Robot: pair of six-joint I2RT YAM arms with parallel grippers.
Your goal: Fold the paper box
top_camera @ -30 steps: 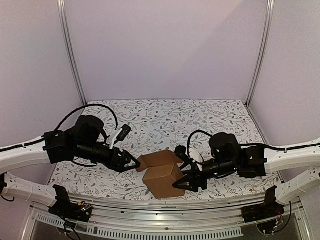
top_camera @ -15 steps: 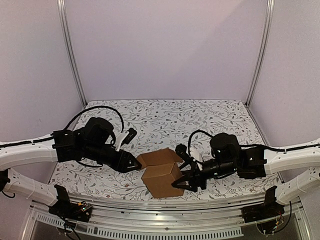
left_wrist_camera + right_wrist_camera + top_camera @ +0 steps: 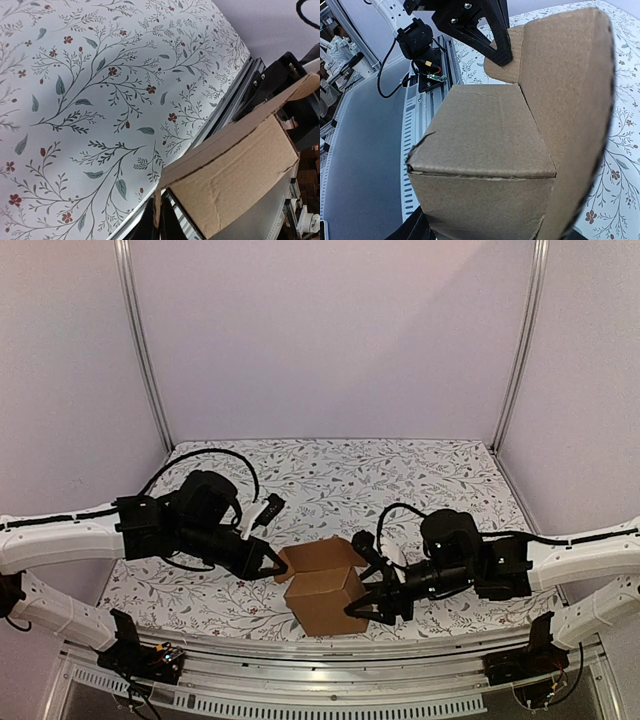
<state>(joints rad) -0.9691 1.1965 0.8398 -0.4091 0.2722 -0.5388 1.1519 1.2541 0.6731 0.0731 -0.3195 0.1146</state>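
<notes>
From above, the paper box (image 3: 322,598) is held in the air above the front edge of the flower-patterned counter (image 3: 400,480), between the two arms, its body already standing as a small brown cube with the lid flap lying open and tilted toward the back. The left tool (image 3: 272,568) is reaching in from the left and meeting the left edge of that flap, its fingers pressed together. The right tool (image 3: 372,607) is coming in from the right, its fingers spread around the box's right side, well above the counter. Over to the left wrist camera: the flap's corner is running down between the two dark fingertips (image 3: 148,226) at the bottom of the picture, so this tool is clamping thin cardboard with almost no gap showing, while the box body is stretching off to the right above the metal rail (image 3: 227,107) at the counter's edge. Now the right wrist camera: the box is filling nearly the whole view, one brown face toward the lens and the flap standing up on the right. This tool's jaws are standing wide with the box body gripped between them, one dark finger (image 3: 412,229) showing at the lower left, and the left tool's black fingertip is pinching the flap's far corner.
</notes>
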